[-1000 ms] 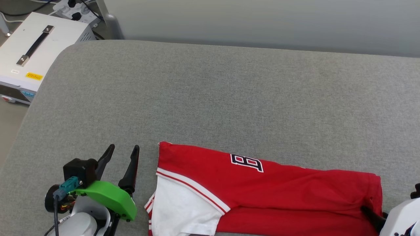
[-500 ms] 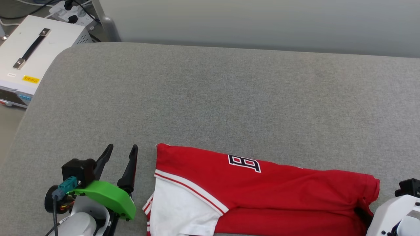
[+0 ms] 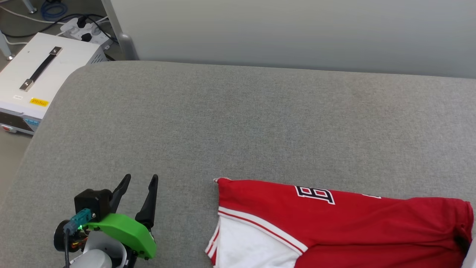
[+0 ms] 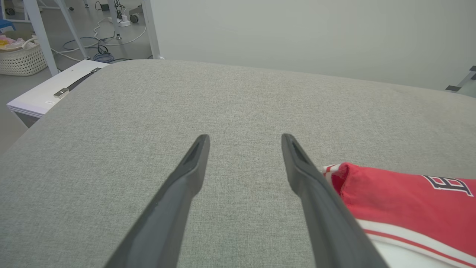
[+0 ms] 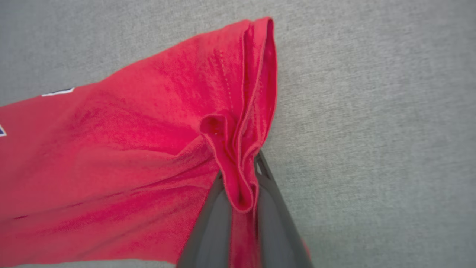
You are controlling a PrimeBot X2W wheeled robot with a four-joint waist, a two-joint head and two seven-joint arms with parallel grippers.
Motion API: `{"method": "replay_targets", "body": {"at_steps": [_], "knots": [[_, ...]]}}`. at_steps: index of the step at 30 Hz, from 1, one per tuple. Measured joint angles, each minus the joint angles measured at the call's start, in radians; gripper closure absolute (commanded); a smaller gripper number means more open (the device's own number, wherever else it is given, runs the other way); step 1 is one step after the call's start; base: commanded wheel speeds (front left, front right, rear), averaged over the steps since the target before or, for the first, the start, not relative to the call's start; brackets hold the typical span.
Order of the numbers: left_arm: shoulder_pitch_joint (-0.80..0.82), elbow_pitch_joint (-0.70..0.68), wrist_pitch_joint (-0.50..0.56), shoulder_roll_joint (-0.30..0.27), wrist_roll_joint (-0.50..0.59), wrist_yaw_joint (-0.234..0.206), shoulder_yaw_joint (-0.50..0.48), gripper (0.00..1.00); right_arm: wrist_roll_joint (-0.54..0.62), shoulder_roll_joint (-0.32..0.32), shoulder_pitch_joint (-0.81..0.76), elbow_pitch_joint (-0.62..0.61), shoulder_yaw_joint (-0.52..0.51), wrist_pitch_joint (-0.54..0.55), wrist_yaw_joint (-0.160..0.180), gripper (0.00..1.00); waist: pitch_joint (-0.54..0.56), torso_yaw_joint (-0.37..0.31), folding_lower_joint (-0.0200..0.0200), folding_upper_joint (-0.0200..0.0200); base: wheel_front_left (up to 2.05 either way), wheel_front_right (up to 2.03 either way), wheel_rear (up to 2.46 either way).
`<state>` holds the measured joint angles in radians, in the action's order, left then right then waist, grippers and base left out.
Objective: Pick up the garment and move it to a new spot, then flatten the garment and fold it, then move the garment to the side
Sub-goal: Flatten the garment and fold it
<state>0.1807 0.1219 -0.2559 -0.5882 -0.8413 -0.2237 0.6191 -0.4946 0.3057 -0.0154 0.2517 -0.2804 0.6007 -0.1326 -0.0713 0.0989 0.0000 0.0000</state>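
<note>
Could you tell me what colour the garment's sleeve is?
The sleeve is white with red-striped trim, clearest in the head view.

A grey fabric surface (image 3: 238,123) spans the centre. A plain pale wall (image 3: 290,29) runs along the top. At upper left, a white box (image 3: 55,70) with a black handle stands on the floor (image 3: 7,156), near a power strip (image 3: 83,31) with cables.

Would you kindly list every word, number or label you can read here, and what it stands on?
"B": black-and-white letter lying sideways on the red jersey.
Yellow sticker on the white case: too small to read.
White label beside it: too small to read.
</note>
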Motion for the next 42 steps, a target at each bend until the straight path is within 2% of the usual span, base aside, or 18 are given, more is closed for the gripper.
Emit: {"method": "replay_targets", "body": {"at_steps": [7, 16, 24, 28, 32, 34, 39, 42], "knots": [[-0.01, 0.003, 0.0, 0.008, 0.0, 0.001, 0.01, 0.0, 0.038, 0.047, 0.003, 0.03, -0.053, -0.017, 0.0, 1.0, 0.025, -0.007, 0.0, 0.0, 0.0, 0.0, 0.0], [-0.03, 0.013, 0.0, 0.012, -0.001, 0.004, 0.018, 0.0, 0.014, 0.035, -0.03, -0.088, 0.017, 0.015, 0.001, 1.0, 0.068, -0.011, 0.0, 0.0, 0.0, 0.0, 0.0], [-0.055, 0.012, 0.0, 0.015, -0.005, 0.004, 0.017, 0.0, -0.026, -0.035, -0.109, -0.284, 0.076, 0.108, 0.001, 1.0, 0.125, -0.006, 0.0, 0.0, 0.0, 0.0, 0.0], [-0.066, 0.009, 0.0, 0.016, -0.009, 0.004, 0.016, 0.0, -0.041, -0.096, -0.129, -0.362, 0.118, 0.155, 0.001, 1.0, 0.148, 0.006, -0.0001, 0.0, 0.0, 0.0, 0.0], [-0.078, 0.007, 0.0, 0.017, -0.011, 0.0, 0.008, 0.0, -0.066, -0.195, -0.131, -0.389, 0.134, 0.2, 0.001, 1.0, 0.164, 0.022, 0.0, 0.0, 0.0, 0.0, 0.0], [-0.082, 0.005, 0.0, 0.017, -0.013, -0.001, 0.004, 0.0, -0.068, -0.221, -0.131, -0.393, 0.153, 0.21, 0.001, 1.0, 0.169, 0.031, -0.0001, 0.0, 0.0, 0.0, 0.0], [-0.083, -0.001, 0.0, 0.016, -0.014, -0.001, -0.007, 0.0, -0.107, -0.252, -0.122, -0.376, 0.209, 0.195, 0.001, 1.0, 0.172, 0.055, 0.0, 0.0, 0.0, 0.0, 0.0], [-0.083, -0.002, 0.0, 0.015, -0.018, -0.001, -0.013, 0.0, -0.198, -0.252, -0.111, -0.327, 0.267, 0.142, 0.001, 1.0, 0.172, 0.067, 0.0, 0.0, 0.0, 0.0, 0.0]]}}
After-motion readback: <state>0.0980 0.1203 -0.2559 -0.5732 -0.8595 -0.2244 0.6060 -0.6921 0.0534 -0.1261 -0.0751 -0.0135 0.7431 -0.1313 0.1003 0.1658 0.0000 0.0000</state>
